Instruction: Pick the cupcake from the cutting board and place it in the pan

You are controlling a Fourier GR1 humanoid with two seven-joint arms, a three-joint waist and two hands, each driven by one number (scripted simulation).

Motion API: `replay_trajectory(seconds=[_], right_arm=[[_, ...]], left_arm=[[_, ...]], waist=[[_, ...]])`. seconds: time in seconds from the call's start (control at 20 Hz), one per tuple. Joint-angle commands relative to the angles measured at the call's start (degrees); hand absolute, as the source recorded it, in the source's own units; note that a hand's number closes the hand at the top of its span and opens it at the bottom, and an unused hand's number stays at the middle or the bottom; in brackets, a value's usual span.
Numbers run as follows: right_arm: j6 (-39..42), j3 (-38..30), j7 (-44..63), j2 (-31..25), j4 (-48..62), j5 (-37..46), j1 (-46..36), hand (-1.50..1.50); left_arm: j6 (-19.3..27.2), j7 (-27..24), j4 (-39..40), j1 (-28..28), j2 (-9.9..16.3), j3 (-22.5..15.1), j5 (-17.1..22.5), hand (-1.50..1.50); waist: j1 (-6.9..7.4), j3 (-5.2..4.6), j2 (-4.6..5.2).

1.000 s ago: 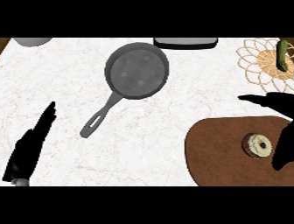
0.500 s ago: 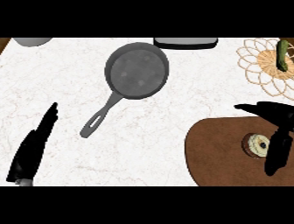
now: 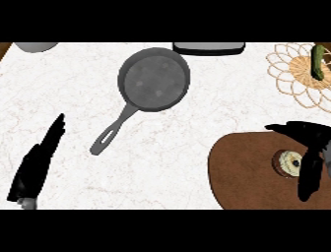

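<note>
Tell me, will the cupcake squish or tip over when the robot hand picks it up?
Probably it squishes easily: the cupcake looks small and soft-topped next to the right robot hand reaching for it. It likely weighs little. It sits flat on the cutting board, so it could tip if lifted unevenly.

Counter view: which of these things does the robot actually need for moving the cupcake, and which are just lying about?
Needed:
cupcake
cutting board
pan
right hand, fingers open beside the cupcake

Lying about:
woven mat with a green vegetable
grey bowl
dark tray
resting left hand
</note>
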Motion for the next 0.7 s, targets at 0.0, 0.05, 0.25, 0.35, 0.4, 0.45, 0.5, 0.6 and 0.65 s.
replay_trajectory(seconds=[0.0,0.05,0.25,0.35,0.4,0.45,0.5,0.6,0.65], right_arm=[[1.99,-1.83,-0.77,0.45,-0.85,3.82,3.17,-1.5],[0.43,-1.25,1.07,2.06,-2.46,3.96,4.36,-1.5],[1.66,-0.89,-2.17,5.02,4.16,9.83,0.69,-1.5],[-0.98,-1.25,-5.2,5.84,3.75,12.49,2.66,-1.5],[2.58,-3.01,-3.64,6.12,2.77,11.5,1.98,-1.5],[3.76,-3.68,-3.65,6.0,4.42,11.34,0.46,-1.5],[-0.34,-2.09,-7.82,5.74,3.24,14.66,5.31,-1.5],[1.53,-3.83,-7.88,6.48,3.14,14.21,4.4,-1.5],[0.44,-3.89,-10.84,6.99,8.14,16.81,1.84,-1.5]], left_arm=[[-1.27,2.03,-1.33,-0.48,-0.07,1.84,-0.43,0.0],[-3.07,2.83,-7.37,3.82,1.2,1.87,1.12,0.0],[-0.89,-0.51,0.34,0.22,-2.78,1.27,-2.7,0.0],[-1.67,-0.32,-5.83,6.07,-1.85,0.87,-3.57,0.0],[-2.5,-2.58,-1.99,4.02,-3.09,2.12,-2.37,0.0],[-3.05,-0.27,1.51,-1.6,-2.46,3.64,-2.37,0.0],[-4.66,-1.6,0.71,0.19,-1.57,4.84,-0.83,0.0],[-2.66,-3.57,-1.47,3.28,-4.01,2.13,-4.16,0.0],[-3.6,-2.66,1.83,1.15,-3.68,3.46,-3.71,0.0]], waist=[[-0.09,0.01,-0.02],[0.05,0.02,-0.08],[0.08,0.01,0.03],[0.23,0.03,-0.02],[0.07,0.01,-0.01],[-0.03,0.01,0.03],[-0.07,0.02,0.01],[0.0,0.01,-0.02],[0.08,0.02,0.04]])
